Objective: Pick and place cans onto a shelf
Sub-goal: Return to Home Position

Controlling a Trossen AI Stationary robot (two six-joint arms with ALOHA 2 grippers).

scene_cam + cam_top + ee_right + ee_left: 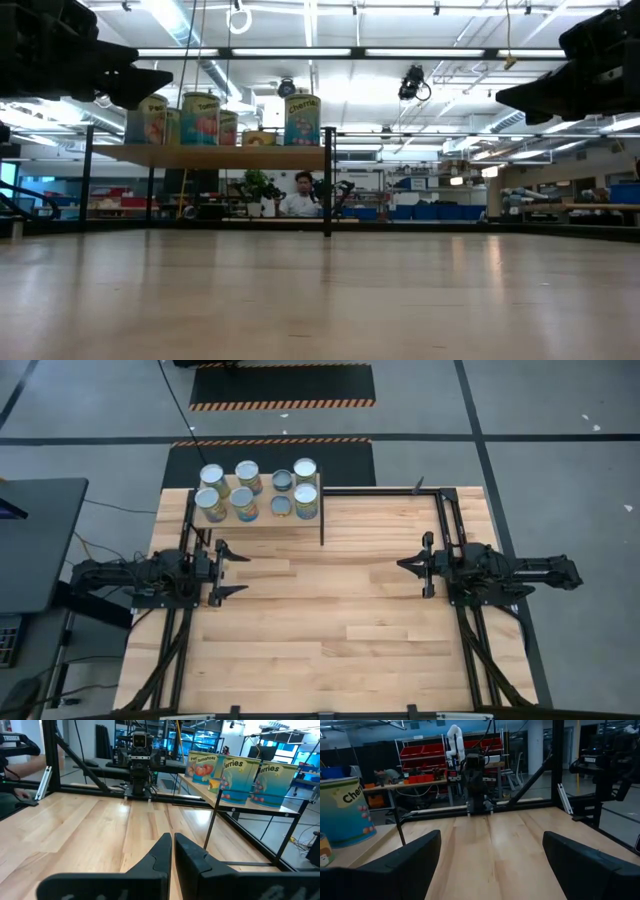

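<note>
The shelf [264,491] stands at the far left corner of the table [340,640]. It is raised on thin black legs, and its long side runs along the table's back edge. All eight cans [244,502] are on it. They stand upright with their silver tops facing the ceiling, in two rows of four that follow the board's length (the third can along in each row looks shorter than its neighbours). From table height, their printed sides show above the board's front edge.

The left gripper [232,572] hangs just in front of the shelf on the near side, pointing across toward the middle of the table. Its two fingers are spread wide with nothing between them. The right gripper [405,565] is over on the right side, well apart from the shelf and pointing back toward the left arm. Its fingers are pressed together and it holds nothing (its wrist camera shows them meeting in a thin seam). Both grippers are up off the wood.

In the room beyond the table, a person [300,195] is visible through the gap under the shelf.
</note>
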